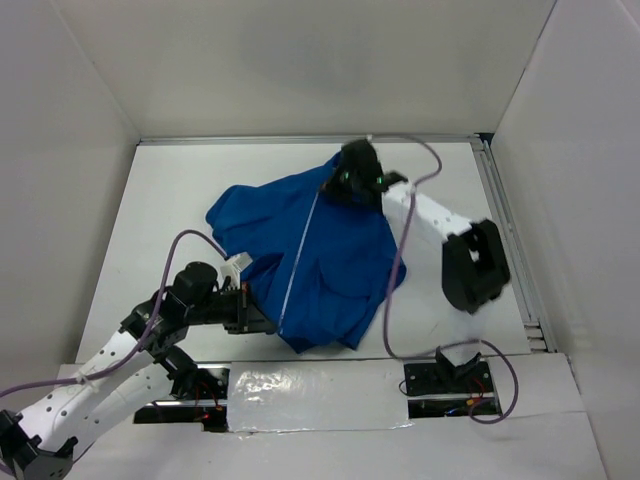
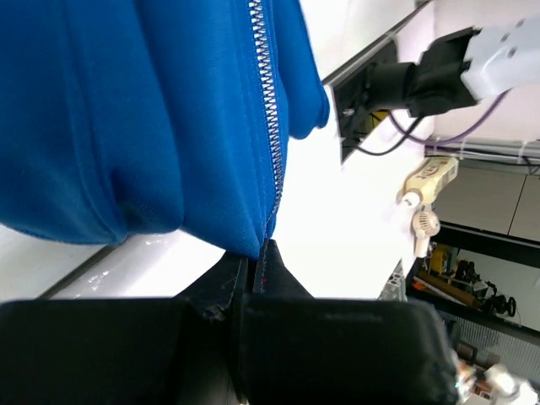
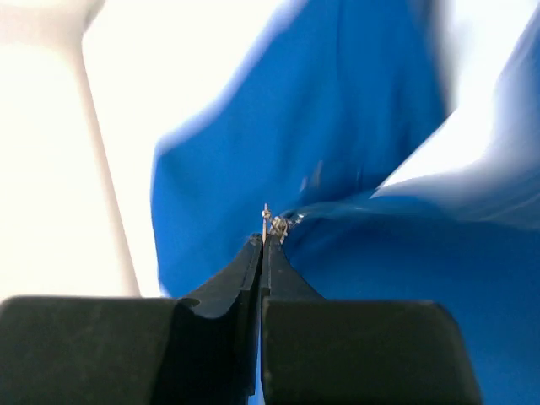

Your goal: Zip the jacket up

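Position of item: the jacket point(image 1: 330, 250) lies spread on the white bench point(image 1: 170, 190), near the middle, front side up. Its collar end points toward the far wall and its hem toward the arm bases. One sleeve is bunched out to the left.

Zipper point(image 1: 300, 255): shows as a pale line from the hem up toward the collar, slightly slanted. In the left wrist view the teeth are meshed along the whole stretch in sight.

Left hand point(image 1: 262, 318): at the near edge of the jacket, at the foot of the zipper. Fingers together and clamped on the hem fabric right where the zipper line ends. The cloth rises away from the fingertips and hangs in folds on either side.

Right hand point(image 1: 337, 183): at the far end of the jacket, by the collar, at the top of the zipper line. Fingers pressed together, nipping a small metal zipper pull point(image 3: 274, 224) at their very tips. Blue fabric lies behind and to the right of the tips; that view is blurred, so finer detail cannot be told.

The two hands hold opposite ends of the zipper line, well apart.
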You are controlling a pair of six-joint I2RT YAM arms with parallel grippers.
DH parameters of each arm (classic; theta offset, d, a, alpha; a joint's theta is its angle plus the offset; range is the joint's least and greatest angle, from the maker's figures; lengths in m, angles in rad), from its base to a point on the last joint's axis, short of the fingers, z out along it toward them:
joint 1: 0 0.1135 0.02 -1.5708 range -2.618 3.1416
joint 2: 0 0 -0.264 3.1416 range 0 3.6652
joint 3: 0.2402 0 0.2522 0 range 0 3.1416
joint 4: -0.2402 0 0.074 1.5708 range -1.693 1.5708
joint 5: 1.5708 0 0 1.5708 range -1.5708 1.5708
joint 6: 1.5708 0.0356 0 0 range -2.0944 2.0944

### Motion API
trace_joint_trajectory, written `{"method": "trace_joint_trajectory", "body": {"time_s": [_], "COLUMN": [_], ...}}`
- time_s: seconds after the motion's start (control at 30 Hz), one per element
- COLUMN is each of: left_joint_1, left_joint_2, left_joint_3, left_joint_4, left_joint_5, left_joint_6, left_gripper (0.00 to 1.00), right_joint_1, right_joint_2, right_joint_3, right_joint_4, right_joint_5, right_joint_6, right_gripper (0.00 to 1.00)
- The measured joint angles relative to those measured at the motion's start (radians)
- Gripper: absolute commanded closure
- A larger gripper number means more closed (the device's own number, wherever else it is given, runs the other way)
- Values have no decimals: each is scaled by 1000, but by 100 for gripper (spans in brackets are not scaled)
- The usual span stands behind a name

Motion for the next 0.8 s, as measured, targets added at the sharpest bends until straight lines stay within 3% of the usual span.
{"method": "trace_joint_trajectory", "body": {"time_s": [0.23,0.33,0.5,0.6,0.63,0.7,0.73,0.8], "left_joint_1": [2,9,7,11,15,31,43,65], "left_joint_2": [28,77,214,290,308,325,326,318], "left_joint_3": [-125,-150,-124,-84,-68,-39,-24,0], "left_joint_4": [92,203,250,240,227,187,153,86], "left_joint_5": [3,-43,-79,-119,-128,-156,-172,-218], "left_joint_6": [-12,-30,-31,-34,-36,-61,-73,-107], "left_gripper": [100,100,100,85,75,56,44,30], "right_joint_1": [-226,-269,-280,-280,-280,-285,-288,-300], "right_joint_2": [526,621,669,711,715,715,715,714], "right_joint_3": [865,992,1018,1083,1088,1087,1087,1089], "right_joint_4": [-140,-156,-96,-53,-43,-10,11,52], "right_joint_5": [195,199,180,132,122,90,79,61], "right_joint_6": [-114,-172,-263,-322,-334,-361,-376,-404], "right_gripper": [100,100,100,100,95,80,63,43]}}
